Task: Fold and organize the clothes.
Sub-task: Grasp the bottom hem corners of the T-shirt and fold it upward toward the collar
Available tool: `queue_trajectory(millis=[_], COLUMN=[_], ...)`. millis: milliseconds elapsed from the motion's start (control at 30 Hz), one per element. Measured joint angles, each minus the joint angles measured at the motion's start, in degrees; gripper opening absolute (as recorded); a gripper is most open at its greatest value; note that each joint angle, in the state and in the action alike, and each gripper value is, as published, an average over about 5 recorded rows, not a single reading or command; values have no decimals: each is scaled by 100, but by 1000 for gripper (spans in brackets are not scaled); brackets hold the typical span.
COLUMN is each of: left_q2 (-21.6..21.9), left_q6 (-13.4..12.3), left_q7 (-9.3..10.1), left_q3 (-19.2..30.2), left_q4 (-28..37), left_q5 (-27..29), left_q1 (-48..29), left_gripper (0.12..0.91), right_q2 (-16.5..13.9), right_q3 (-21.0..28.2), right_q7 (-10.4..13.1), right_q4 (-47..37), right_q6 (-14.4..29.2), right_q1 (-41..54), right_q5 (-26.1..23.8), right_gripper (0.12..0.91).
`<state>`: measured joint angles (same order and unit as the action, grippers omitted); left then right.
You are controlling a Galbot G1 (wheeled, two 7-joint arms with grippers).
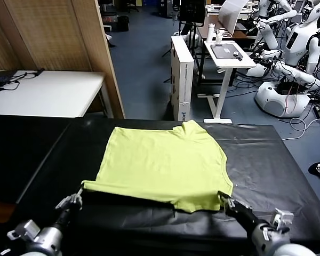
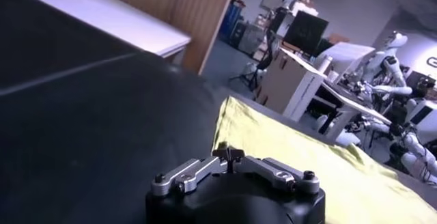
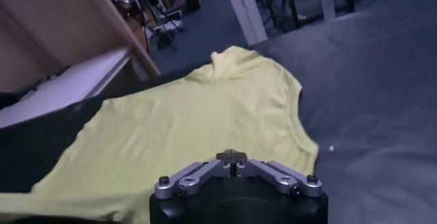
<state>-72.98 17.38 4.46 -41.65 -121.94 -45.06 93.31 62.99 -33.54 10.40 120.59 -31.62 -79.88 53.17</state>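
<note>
The lime yellow-green T-shirt [image 1: 162, 160] lies spread on the black table [image 1: 266, 160], collar at the right side. It also shows in the left wrist view [image 2: 307, 157] and the right wrist view [image 3: 198, 123]. My left gripper [image 1: 77, 196] is shut at the shirt's near left corner, and that corner runs right up to its fingertips [image 2: 229, 154]. My right gripper [image 1: 223, 197] is shut at the near right corner, with its fingertips [image 3: 232, 156] over the fabric. The near edge looks slightly raised, with a shadow under it and a sag between the two corners.
A white table [image 1: 48, 93] stands at the far left beside a wooden partition [image 1: 58, 37]. Beyond the black table are a white cabinet [image 1: 182, 74], a white desk [image 1: 229, 53] and other robots [image 1: 288, 64].
</note>
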Motion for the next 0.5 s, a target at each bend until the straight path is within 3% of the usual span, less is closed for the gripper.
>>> queue_trajectory(millis=[500], left_q2=[420], left_q6=[66], left_q7=[44], left_q3=[603], left_q4=[948], left_q5=[233], left_q1=[-1165], left_gripper=[147], right_q2=[78], right_q3=[669], right_q7=[-5], right_q4=[-1042], right_q6=[217], right_q1=[977], right_q5=[-409], right_gripper=[140])
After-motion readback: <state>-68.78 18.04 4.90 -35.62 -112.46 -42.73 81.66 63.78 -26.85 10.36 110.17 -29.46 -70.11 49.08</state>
